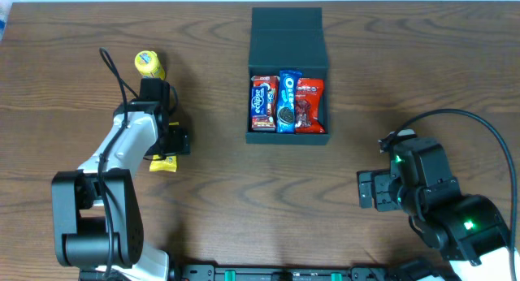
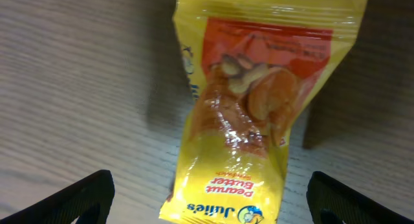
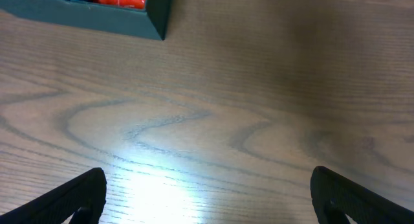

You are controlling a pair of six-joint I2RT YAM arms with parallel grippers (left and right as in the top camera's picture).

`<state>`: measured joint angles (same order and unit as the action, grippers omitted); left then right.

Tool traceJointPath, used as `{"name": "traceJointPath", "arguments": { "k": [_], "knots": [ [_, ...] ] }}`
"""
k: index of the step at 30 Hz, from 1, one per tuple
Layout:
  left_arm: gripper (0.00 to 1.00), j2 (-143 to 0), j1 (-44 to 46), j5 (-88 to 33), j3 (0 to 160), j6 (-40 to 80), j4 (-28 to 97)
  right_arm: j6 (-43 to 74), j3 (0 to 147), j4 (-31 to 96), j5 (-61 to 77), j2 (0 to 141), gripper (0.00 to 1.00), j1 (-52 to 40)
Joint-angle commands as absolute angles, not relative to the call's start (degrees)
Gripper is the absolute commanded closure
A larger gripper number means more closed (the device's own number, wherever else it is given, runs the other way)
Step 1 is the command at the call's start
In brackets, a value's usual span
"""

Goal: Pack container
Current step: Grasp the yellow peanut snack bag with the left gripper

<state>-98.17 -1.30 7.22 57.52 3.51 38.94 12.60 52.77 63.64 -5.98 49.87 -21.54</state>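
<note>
The left hand [image 2: 212, 197] was held released, spread either side of the yellow packet [image 2: 252, 107] at centre frame, seemingly readied for grasping it.

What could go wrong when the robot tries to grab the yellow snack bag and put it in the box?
The yellow packet lies flat and looks shiny, so the open left tool might slip off or pinch only wrapper. The container already has three packets filling it side by side, so this one may end up on top and could block the lid.
</note>
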Motion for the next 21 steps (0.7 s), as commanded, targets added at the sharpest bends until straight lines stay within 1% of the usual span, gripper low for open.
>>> {"name": "traceJointPath", "arguments": {
  "k": [1,21],
  "knots": [
    [0.04,-99.1,-1.5,4.6,56.5,1.7,37.9,13.2,52.9,63.7,-5.9,49.8,0.01,-21.2],
    [0.0,-99.1,-1.5,4.4,54.7,1.7,34.5,13.2,52.9,63.7,-5.9,49.8,0.01,-21.2]
  ]
}}
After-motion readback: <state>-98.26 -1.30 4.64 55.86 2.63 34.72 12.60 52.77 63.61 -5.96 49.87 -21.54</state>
